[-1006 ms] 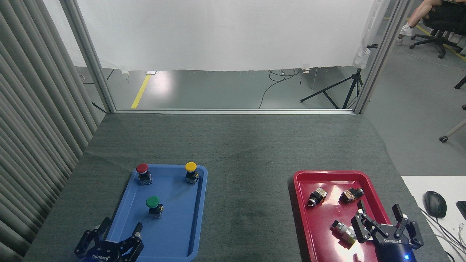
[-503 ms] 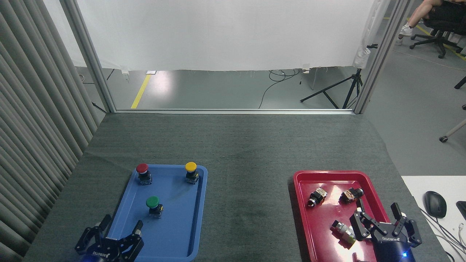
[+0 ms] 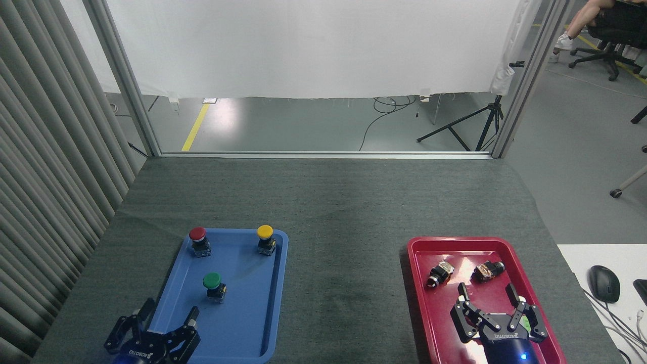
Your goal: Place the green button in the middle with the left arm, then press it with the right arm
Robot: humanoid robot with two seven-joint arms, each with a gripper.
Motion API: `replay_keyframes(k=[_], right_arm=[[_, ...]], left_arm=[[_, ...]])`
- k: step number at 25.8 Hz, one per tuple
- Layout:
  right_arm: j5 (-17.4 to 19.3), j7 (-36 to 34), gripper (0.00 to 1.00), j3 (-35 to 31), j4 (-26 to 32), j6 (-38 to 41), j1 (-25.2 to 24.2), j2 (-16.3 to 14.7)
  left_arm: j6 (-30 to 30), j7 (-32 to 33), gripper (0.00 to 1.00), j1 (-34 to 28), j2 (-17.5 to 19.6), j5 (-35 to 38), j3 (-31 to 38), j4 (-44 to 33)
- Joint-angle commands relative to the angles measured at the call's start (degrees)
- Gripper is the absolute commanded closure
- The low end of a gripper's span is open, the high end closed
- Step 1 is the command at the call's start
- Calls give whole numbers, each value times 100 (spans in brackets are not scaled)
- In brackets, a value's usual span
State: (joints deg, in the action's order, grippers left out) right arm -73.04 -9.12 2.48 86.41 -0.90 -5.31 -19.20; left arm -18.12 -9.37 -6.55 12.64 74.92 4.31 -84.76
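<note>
**Green button in the blue tray, both grippers spread**

Head view: the blue tray (image 3: 275,303) holds three upright buttons, the green button (image 3: 213,286) nearest the robot, the red button (image 3: 198,240) and the yellow button (image 3: 265,238) along the far rim. The red tray (image 3: 414,283) carries two small dark parts near its far end. Between the trays lies the middle (image 3: 343,273), bare grey mat (wide open room). The left gripper (image 3: 157,326) sits low at the blue tray's near-left corner, fingers splayed and empty, well short of the green button. The right gripper (image 3: 490,303) hangs over the red tray, fingers parted, holding nothing.
</note>
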Motion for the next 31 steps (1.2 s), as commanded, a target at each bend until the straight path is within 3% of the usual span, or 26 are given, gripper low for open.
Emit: replay_keyframes(k=[1, 10, 14, 26, 31], right_arm=[[-79, -11, 0, 95, 52, -94, -5, 30], [-439, -11, 0, 86, 122, -86, -40, 144], [-483, 16, 0, 77, 219, -95, -101, 373], [-483, -11, 0, -54, 342, -68, -172, 276], [-518, 25, 0, -309, 368, 99, -181, 522]], left_arm=[[10, -21, 1, 49, -43, -4, 0, 47], [80, -4, 2, 269, -78, 5, -27, 249], [63, 22, 2, 348, -148, 5, -35, 320], [36, -21, 2, 260, -157, 49, -70, 197], [10, -30, 1, 251, -148, 31, -70, 56]])
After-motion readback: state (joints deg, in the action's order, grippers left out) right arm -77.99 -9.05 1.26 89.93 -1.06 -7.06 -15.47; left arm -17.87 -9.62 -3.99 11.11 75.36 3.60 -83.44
